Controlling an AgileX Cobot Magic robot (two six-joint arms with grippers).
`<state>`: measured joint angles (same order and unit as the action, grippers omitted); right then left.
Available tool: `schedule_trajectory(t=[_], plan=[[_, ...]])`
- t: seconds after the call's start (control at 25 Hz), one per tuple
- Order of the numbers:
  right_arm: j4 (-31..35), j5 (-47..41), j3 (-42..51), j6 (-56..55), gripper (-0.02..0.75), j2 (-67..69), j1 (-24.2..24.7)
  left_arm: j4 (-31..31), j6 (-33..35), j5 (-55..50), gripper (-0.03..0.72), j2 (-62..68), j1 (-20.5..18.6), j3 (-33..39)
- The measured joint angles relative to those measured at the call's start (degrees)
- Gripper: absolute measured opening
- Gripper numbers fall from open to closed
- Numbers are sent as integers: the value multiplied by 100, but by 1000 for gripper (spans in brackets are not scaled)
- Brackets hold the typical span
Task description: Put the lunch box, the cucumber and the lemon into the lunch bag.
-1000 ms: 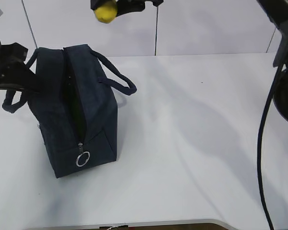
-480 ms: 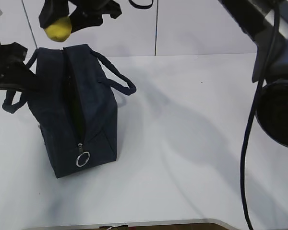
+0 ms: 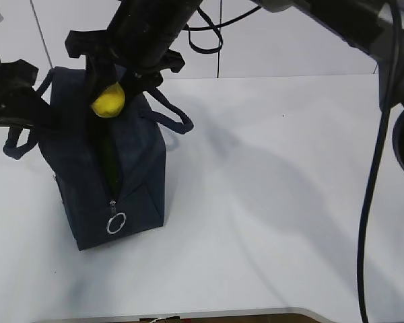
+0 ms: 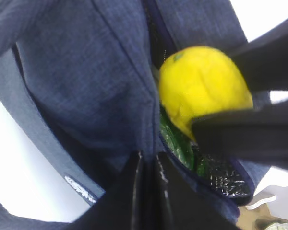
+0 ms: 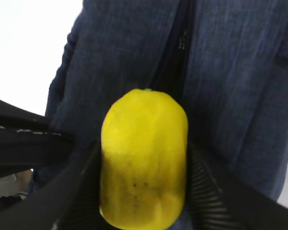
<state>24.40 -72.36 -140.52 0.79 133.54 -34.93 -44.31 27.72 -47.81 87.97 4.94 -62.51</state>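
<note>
The navy lunch bag (image 3: 131, 168) stands at the table's left with its top zipper open. My right gripper (image 3: 110, 94) reaches across and is shut on the yellow lemon (image 3: 108, 100), which it holds right at the bag's opening. In the right wrist view the lemon (image 5: 143, 124) sits between the fingers of the right gripper (image 5: 144, 155), above the bag's slit (image 5: 175, 62). My left gripper (image 4: 148, 165) is shut on the bag's opening rim and holds it apart. Inside, the green cucumber (image 4: 175, 141) shows below the lemon (image 4: 201, 86). The lunch box is hidden.
The bag's silver ring pull (image 3: 116, 223) hangs at its near end, and its loop handles (image 3: 168, 114) stick out to the side. The white table (image 3: 276, 188) stretches to the right of the bag. A black cable (image 3: 367, 222) hangs at the right.
My right gripper has carried the lemon from the top middle leftward and then down to the bag's opening. The left gripper and the bag have stayed put.
</note>
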Motion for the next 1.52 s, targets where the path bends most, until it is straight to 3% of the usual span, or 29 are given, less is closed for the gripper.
schedule_trajectory(t=[0.68,1.16,1.52], plan=[[-790,34,233,287,461,-33,-227,-2,0,-56,-3,0,0,0],[-866,36,83,296,462,-33,-227,-12,0,-56,-3,0,0,0],[-1737,36,-315,79,462,-33,-227,-351,2,-78,-3,0,0,0]])
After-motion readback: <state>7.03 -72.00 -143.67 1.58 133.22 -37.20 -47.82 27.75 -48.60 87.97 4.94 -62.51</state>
